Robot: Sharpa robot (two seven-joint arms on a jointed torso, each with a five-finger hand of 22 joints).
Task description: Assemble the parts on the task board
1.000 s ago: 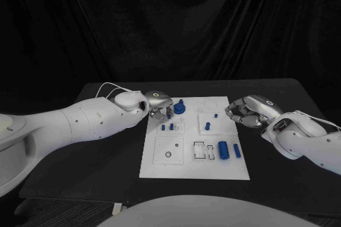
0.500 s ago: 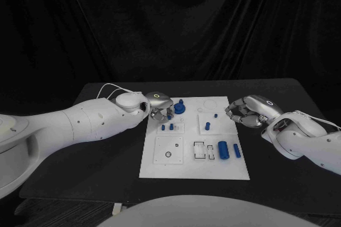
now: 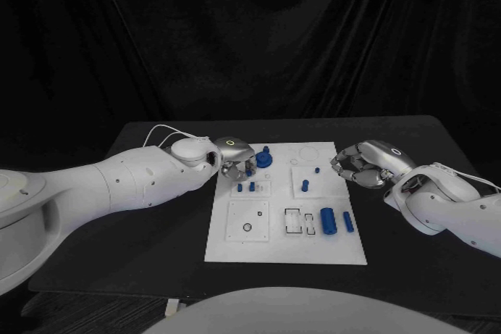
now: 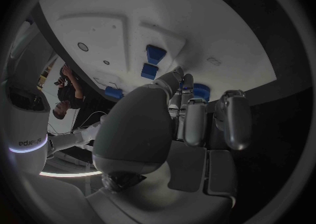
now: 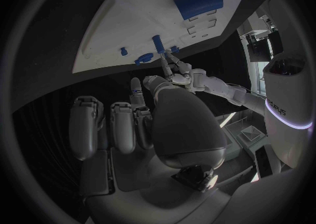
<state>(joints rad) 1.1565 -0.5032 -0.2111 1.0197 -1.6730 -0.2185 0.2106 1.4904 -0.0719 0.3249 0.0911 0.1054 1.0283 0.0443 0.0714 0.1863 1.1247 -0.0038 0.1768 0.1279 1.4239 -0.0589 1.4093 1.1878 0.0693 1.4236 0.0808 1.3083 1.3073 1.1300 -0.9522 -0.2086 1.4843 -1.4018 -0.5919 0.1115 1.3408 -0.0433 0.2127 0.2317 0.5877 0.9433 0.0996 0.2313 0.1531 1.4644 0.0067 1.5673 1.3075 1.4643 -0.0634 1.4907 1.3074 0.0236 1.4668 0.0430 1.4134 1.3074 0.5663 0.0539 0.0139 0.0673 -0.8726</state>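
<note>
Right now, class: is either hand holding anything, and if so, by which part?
It cannot be told. The left hand is over the board's far left corner, fingers curled by a blue part. The right hand holds nothing.

No legible text, labels or numbers on the board or the blue parts

black table (image 3: 156,225), white task board (image 3: 235,247) on it

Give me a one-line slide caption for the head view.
Left hand reaches over the white board's far left corner; right hand waits beside its right edge.
</note>
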